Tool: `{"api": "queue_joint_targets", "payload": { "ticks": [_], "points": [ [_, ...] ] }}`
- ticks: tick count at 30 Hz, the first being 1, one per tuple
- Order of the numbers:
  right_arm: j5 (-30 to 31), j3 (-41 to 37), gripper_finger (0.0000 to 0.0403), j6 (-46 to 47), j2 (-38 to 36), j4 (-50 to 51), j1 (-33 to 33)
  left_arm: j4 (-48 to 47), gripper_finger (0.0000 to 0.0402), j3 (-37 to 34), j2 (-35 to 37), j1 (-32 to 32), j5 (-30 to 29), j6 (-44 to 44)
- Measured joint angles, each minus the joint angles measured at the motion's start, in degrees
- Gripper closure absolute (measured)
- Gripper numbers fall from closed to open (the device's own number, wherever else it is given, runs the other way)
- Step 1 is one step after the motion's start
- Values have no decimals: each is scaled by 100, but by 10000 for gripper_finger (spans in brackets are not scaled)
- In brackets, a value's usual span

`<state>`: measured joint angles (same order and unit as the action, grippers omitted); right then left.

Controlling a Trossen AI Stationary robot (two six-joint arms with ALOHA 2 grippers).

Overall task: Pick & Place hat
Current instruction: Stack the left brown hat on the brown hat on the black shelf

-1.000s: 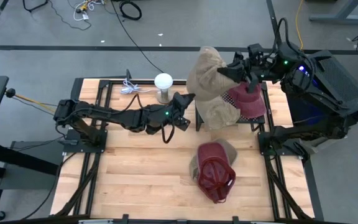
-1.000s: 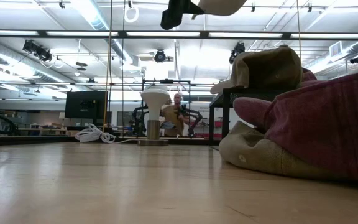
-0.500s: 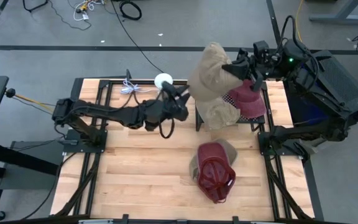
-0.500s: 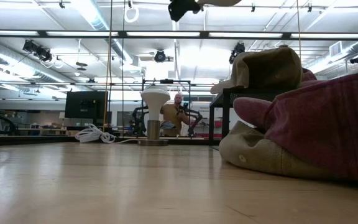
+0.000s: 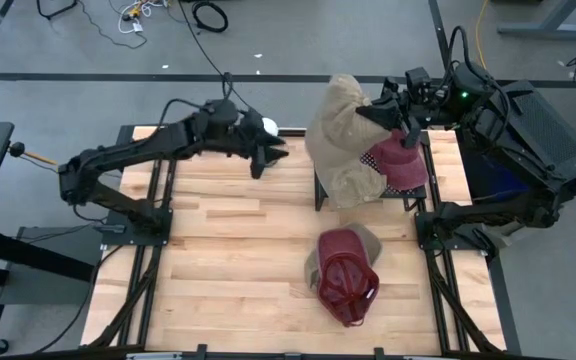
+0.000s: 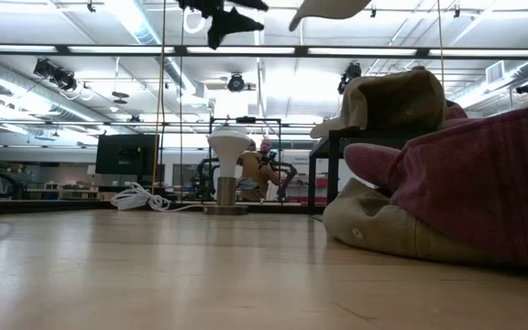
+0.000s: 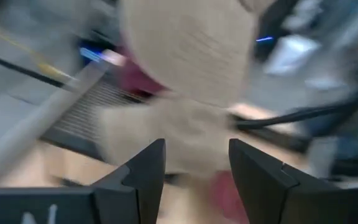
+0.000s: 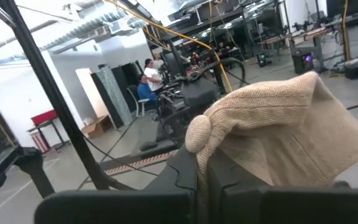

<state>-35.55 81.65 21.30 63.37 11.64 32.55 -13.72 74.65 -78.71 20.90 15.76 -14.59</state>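
My right gripper is shut on a tan knit hat, high over the table's far right; the hat's lower edge shows at the top of the low view. Below it a dark rack carries another tan hat and a maroon hat. A maroon cap lies on a tan cap on the table's near right. My left gripper is open and empty, raised beside a white dome stand. In the low view it shows at the top. My right gripper pinches a bunched fold of the tan knit hat between its two fingers, coming from the table's right side. The hat spreads away beyond the fingertips and hangs toward the left, lifted clear above the hats on the rack.
The white dome stand and a coiled white cable sit at the table's far edge. The bare wooden tabletop stretches across the left and near middle. People sit in the room beyond.
My left gripper has drawn away from the tan hat, rising and going toward the table's far left, its arm lifting off the table. My right gripper has kept the tan hat held up in nearly the same place.
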Motion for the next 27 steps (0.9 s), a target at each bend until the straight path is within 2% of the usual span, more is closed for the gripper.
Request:
{"api": "queue_joint_targets", "payload": {
  "ticks": [3,8,11,19,27],
  "points": [
    [11,0,399,-145,2,4,-61,59,218,-2,-294,115,1018,-676],
    [7,0,399,-374,0,38,-75,632,218,-8,-839,-31,1438,-1224],
    [11,0,399,-398,2,155,-75,962,218,-9,-988,100,1767,-1682],
    [11,0,398,-967,-11,641,-75,1936,218,-7,-999,372,1895,-2583],
    [12,0,398,-1024,-26,434,-75,1927,218,-7,-999,329,1711,-2879]
  ]
}}
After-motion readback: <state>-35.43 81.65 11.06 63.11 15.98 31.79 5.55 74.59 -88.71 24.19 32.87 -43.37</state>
